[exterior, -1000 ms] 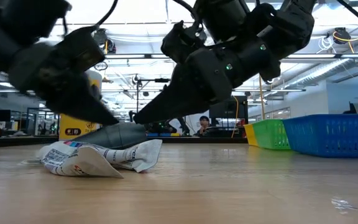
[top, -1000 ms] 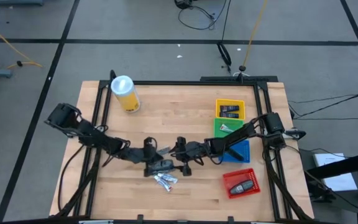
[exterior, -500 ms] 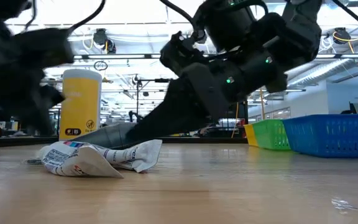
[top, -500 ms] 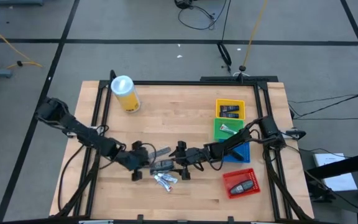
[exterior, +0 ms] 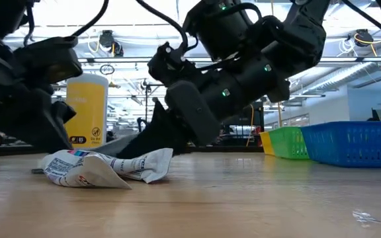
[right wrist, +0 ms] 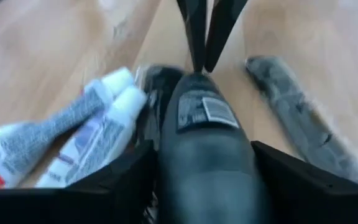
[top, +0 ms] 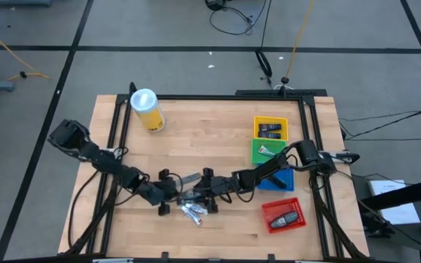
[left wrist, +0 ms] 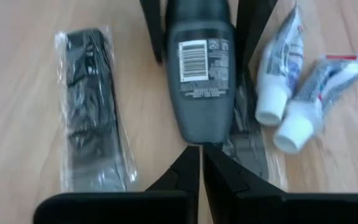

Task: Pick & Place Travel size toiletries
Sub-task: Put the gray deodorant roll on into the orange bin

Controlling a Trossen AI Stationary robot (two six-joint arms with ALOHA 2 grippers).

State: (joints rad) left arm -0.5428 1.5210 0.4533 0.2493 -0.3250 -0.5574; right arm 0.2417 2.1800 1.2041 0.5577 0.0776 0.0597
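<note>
Sorting looks roughly half done: some toiletries are already parked in the yellow tray, green tray and red tray at 3 o'clock. Left near 6 o'clock on the desk: a dark grey bottle, two white tubes and two wrapped black packs. The bottle is straddled by the right gripper, reaching low, fingers spread. The left gripper is pinched shut, empty, tips by the bottle's end.

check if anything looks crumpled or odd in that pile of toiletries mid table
Two white-capped tubes look squeezed and crumpled, lying askew beside the dark bottle. The right hand straddles that bottle; the shut left hand points at its end.
</note>
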